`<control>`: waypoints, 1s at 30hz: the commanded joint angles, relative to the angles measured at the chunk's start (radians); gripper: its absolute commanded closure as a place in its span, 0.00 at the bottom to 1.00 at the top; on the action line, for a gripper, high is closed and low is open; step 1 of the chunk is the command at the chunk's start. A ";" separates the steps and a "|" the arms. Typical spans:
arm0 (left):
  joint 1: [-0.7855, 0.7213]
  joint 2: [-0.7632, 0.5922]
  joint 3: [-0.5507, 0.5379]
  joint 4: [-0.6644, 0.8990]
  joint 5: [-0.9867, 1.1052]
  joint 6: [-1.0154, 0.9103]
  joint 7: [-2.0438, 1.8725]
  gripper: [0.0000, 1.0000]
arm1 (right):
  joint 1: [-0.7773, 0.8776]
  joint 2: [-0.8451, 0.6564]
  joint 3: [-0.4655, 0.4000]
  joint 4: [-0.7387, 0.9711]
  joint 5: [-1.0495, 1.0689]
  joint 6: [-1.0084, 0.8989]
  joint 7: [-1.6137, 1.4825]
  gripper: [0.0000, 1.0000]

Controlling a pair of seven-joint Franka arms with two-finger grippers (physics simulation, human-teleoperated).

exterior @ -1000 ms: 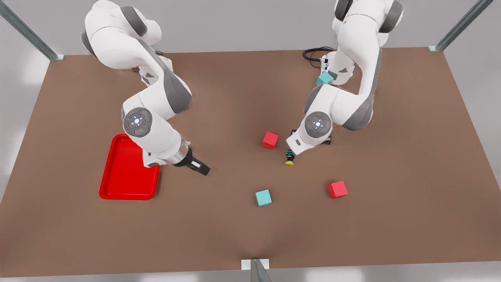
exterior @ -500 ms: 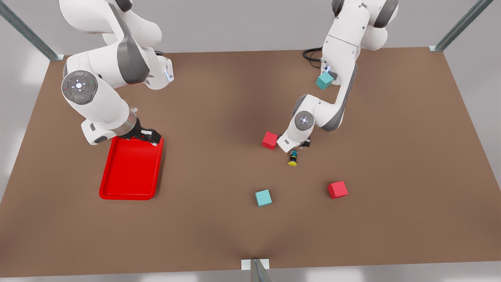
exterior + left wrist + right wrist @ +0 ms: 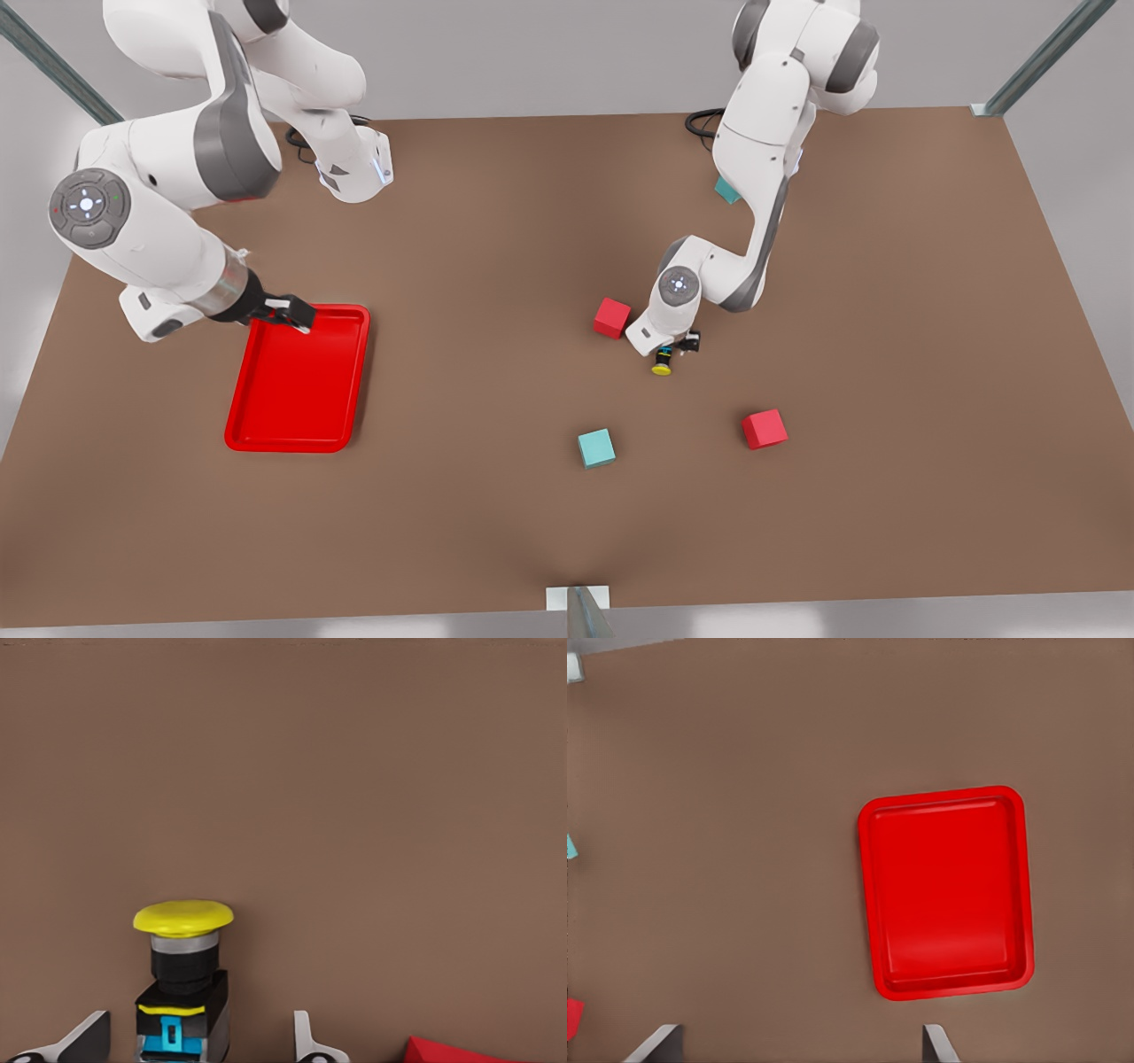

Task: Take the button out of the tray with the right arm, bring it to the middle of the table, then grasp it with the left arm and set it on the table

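Button: the button (image 3: 661, 361) is out on the table (image 3: 496, 505), roughly mid-table, just right of a red cube (image 3: 611, 317) in the front view. Looks tipped over, yellow cap pointing toward the camera edge. In the left wrist view the button (image 3: 182, 979) sits between the two fingertips, with a clear gap on one side at least.

Left gripper: the left gripper (image 3: 675, 344) is low over the button, fingers (image 3: 306, 1041) spread apart, so not clamped on it. Can't tell if one pad touches.

Right gripper: the right gripper (image 3: 288, 312) hangs over the far rim of the tray (image 3: 297, 440), fingers (image 3: 937, 1043) apart, holding nothing.

Tray: the tray (image 3: 948, 890) is on the front view's left, well apart from the button.

Other stuff: teal cube (image 3: 596, 447), another red cube (image 3: 764, 428) nearer the camera.
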 commanded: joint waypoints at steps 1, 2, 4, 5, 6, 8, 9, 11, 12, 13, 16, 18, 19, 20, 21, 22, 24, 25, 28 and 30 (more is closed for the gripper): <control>0.000 0.002 -0.001 0.002 0.001 0.032 0.010 0.00 | -0.001 -0.001 0.003 0.007 0.007 -0.002 -0.139 0.00; 0.000 0.002 -0.001 0.003 0.001 0.032 0.010 0.01 | -0.021 -0.001 0.000 0.008 0.024 -0.003 -0.139 0.00; 0.011 0.004 -0.001 0.010 0.001 0.032 0.008 0.13 | -0.064 -0.003 0.001 0.008 0.056 -0.003 -0.142 0.00; 0.011 0.004 -0.001 0.010 0.001 0.032 0.008 0.21 | -0.062 -0.001 0.003 0.008 0.056 -0.003 -0.142 0.00; 0.011 0.004 -0.001 0.010 0.001 0.032 0.009 0.26 | -0.065 -0.003 0.004 0.008 0.058 -0.003 -0.143 0.00; 0.019 0.004 -0.003 0.010 0.001 0.032 0.009 0.33 | -0.064 -0.003 0.004 0.008 0.056 -0.005 -0.143 0.00; 0.022 0.004 -0.003 0.010 0.003 0.032 0.010 0.38 | -0.065 -0.003 0.004 0.008 0.056 -0.003 -0.143 0.00; 0.022 0.010 -0.003 0.011 0.001 0.032 0.006 0.39 | -0.056 -0.003 0.006 0.008 0.055 -0.023 -0.145 0.00; 0.022 0.010 -0.003 0.016 0.001 0.032 0.003 0.42 | -0.062 -0.003 0.006 0.008 0.058 -0.025 -0.145 0.00; 0.020 0.010 -0.003 0.016 0.000 0.031 0.002 0.46 | -0.065 -0.003 0.004 0.008 0.058 -0.025 -0.145 0.00; 0.016 0.024 -0.004 0.029 -0.002 0.031 -0.010 0.50 | -0.064 -0.003 0.006 0.008 0.056 -0.029 -0.145 0.00; 0.016 0.031 -0.006 0.031 0.000 0.031 -0.017 0.51 | -0.056 -0.001 0.007 0.008 0.056 -0.029 -0.145 0.00; 0.016 0.037 -0.006 0.033 0.000 0.031 -0.017 0.51 | -0.056 -0.001 0.009 0.008 0.058 -0.028 -0.145 0.00; 0.016 0.037 -0.006 0.039 -0.002 0.029 -0.017 0.51 | -0.056 0.000 0.007 0.008 0.075 -0.028 -0.145 0.00; 0.016 0.037 -0.006 0.039 -0.002 0.029 -0.018 0.52 | -0.052 0.000 0.007 0.008 0.075 -0.028 -0.145 0.00; 0.016 0.036 -0.006 0.040 -0.002 0.026 -0.017 0.52 | -0.044 0.000 0.007 0.008 0.075 -0.028 -0.143 0.00; 0.016 0.031 -0.006 0.042 -0.002 0.017 -0.017 0.52 | -0.045 0.000 0.006 0.008 0.073 -0.028 -0.142 0.00; 0.016 0.030 -0.006 0.042 -0.002 0.014 -0.017 0.52 | -0.047 0.000 0.006 0.008 0.075 -0.028 -0.142 0.00; 0.017 0.025 -0.006 0.045 -0.002 0.009 -0.017 0.52 | -0.044 0.000 0.007 0.008 0.072 -0.028 -0.142 0.00; 0.017 0.020 -0.004 0.063 -0.002 -0.028 -0.017 0.52 | -0.042 0.000 0.007 0.008 0.073 -0.028 -0.140 0.00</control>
